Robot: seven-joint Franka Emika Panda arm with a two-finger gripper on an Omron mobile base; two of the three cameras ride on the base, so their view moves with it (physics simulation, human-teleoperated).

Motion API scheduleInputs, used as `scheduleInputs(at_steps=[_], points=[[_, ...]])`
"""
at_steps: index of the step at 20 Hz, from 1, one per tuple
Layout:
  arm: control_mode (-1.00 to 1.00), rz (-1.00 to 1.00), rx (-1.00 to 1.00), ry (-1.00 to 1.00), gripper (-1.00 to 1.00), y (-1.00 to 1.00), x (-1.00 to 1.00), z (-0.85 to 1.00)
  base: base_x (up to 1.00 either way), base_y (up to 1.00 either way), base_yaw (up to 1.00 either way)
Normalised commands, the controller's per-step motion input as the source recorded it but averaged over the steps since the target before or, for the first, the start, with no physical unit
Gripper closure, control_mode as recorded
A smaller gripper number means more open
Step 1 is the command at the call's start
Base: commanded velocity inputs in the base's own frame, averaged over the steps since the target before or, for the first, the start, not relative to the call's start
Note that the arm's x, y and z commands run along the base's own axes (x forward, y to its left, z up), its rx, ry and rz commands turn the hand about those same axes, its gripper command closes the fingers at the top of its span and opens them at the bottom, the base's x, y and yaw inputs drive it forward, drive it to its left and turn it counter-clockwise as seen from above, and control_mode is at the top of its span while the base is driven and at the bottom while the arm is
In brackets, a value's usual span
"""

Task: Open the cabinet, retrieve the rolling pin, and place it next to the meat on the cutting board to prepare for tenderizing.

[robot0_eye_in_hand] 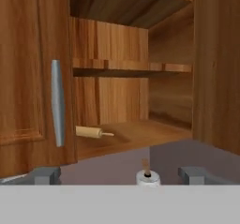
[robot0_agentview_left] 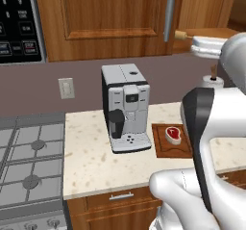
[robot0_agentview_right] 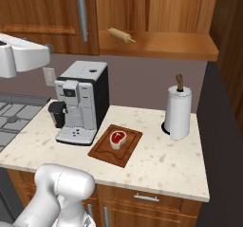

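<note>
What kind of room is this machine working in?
A home kitchen, it seems: a gas stove, a coffee machine on the counter, a raw steak on a cutting board, wooden cabinets above.

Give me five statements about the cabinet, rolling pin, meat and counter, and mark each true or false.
1. The rolling pin lies on the cabinet shelf. True.
2. The meat sits on the cutting board. True.
3. The gripper holds the rolling pin. False: it is open and empty, short of the shelf.
4. The coffee machine stands on the cutting board. False: beside it, on the counter.
5. The paper towel roll stands upright. True.
</note>
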Motion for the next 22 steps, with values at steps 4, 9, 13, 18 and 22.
scheduleInputs(at_steps=[4,9,13,18,22], points=[[-1.0,0.27,0.17,-0.13,-1.0,0.31,0.2,0.16,0.0,0.0,0.0],[-1.0,0.11,0.03,0.0,-1.0,0.17,0.24,0.0,0.0,0.0,0.0],[-1.0,0.02,0.0,0.04,-1.0,0.18,0.23,0.0,0.0,0.0,0.0],[-1.0,0.0,0.0,0.04,-1.0,0.13,0.3,0.0,0.0,0.0,0.0],[-1.0,0.0,0.0,0.04,-1.0,0.01,0.33,0.0,0.0,0.0,0.0]])
